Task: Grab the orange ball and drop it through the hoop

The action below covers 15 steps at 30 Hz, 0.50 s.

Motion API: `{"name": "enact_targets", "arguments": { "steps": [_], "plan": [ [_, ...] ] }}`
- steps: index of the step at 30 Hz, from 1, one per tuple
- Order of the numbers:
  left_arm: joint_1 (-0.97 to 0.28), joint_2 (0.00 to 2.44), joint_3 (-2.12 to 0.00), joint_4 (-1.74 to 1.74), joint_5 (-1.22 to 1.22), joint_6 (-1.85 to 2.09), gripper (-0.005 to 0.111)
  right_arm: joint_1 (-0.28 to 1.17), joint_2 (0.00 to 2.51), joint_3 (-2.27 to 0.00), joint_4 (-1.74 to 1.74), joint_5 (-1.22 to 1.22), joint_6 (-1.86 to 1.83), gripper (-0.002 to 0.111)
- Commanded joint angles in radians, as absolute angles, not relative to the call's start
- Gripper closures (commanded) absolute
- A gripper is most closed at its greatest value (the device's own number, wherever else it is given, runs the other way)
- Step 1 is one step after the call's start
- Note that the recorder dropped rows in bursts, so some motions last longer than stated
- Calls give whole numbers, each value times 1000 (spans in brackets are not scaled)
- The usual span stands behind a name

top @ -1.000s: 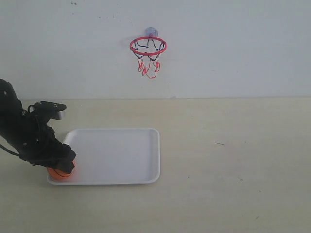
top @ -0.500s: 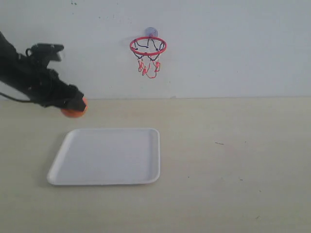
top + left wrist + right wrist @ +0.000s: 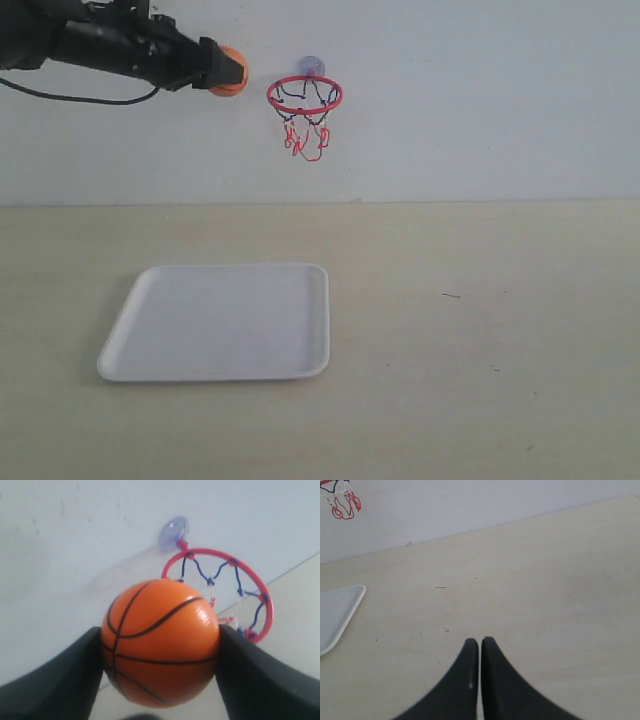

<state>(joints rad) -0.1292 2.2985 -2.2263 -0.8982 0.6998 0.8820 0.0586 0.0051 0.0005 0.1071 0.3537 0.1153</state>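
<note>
My left gripper (image 3: 224, 70) is high up near the wall, shut on the orange ball (image 3: 230, 71), just left of the hoop (image 3: 305, 95) and slightly above its red ring. In the left wrist view the orange ball (image 3: 160, 641) with black seams fills the space between the two dark fingers (image 3: 60, 680), and the hoop (image 3: 225, 587) with its bluish suction cup sits just beyond it. My right gripper (image 3: 480, 642) is shut with nothing in it, low over the bare table; the exterior view does not show it.
A white tray (image 3: 160, 355) lies on the beige table at the left of centre; its corner (image 3: 340, 607) shows in the right wrist view. The hoop's red net strings (image 3: 342, 505) hang on the white wall.
My left arm lifted the ball out of the tray's near left corner, raised it and carried it right toward the hoop. The tray now holds nothing.
</note>
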Motion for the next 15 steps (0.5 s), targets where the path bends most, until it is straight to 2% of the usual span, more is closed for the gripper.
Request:
{"name": "enact_targets", "arguments": {
  "steps": [1, 5, 15],
  "plan": [
    [-138, 2407, -2422, -1069, 771, 927, 103, 51, 0, 0, 98, 348, 112, 107],
    [-173, 2479, -2517, -1164, 782, 953, 103, 51, 0, 0, 98, 336, 112, 107],
    [-224, 2513, -2518, -1246, 705, 1006, 103, 51, 0, 0, 98, 338, 112, 107]
  ]
}}
